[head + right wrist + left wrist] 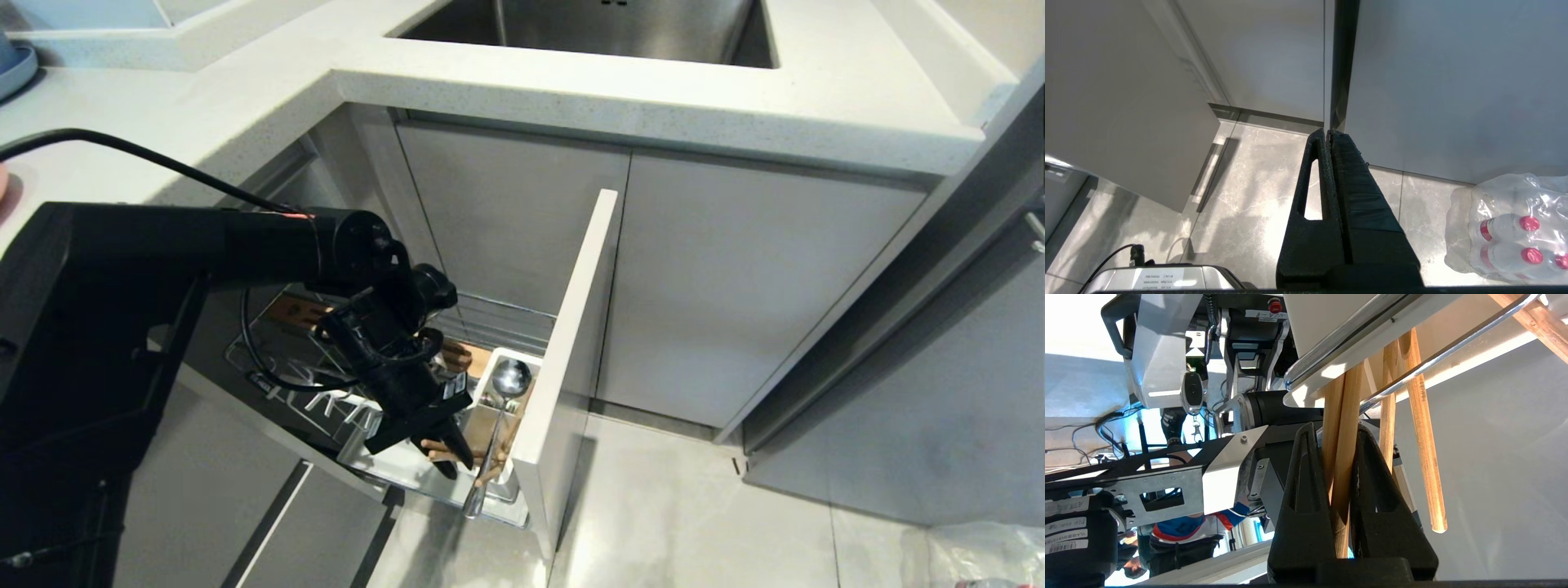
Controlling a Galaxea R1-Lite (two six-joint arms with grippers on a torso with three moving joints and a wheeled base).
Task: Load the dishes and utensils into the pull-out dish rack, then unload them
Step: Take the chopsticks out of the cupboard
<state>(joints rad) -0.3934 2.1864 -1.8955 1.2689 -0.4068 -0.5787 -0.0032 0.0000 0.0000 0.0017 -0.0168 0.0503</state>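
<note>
A: Utensil cup (522, 359), contents?
B: White plastic, at the front corner of the pull-out dish rack (326, 408), just behind the pale grey cabinet front (571, 343). Metal spoon (500, 408) in it, round bowl up, handle slanting down. Light wooden chopsticks (1345, 428) also come out of it.
A: Left claw (445, 453)?
B: Low beside the cup, clenched on two chopsticks; the left wrist view shows both sticks pinched between the black fingers (1302, 490). Two more sticks (1423, 428) stand free just beside.
A: Obstructions?
B: A chrome rack wire (1437, 359) crosses the sticks close above the grip. The arm hides much of the rack; no bowl visible.
A: Right claw (1329, 134)?
B: Clenched on nothing, hanging above the grey tiled floor (1249, 183), near shrink-wrapped bottles (1511, 228).
A: Surroundings?
B: White speckled bench (653, 90) with steel sink (588, 28) above.
</note>
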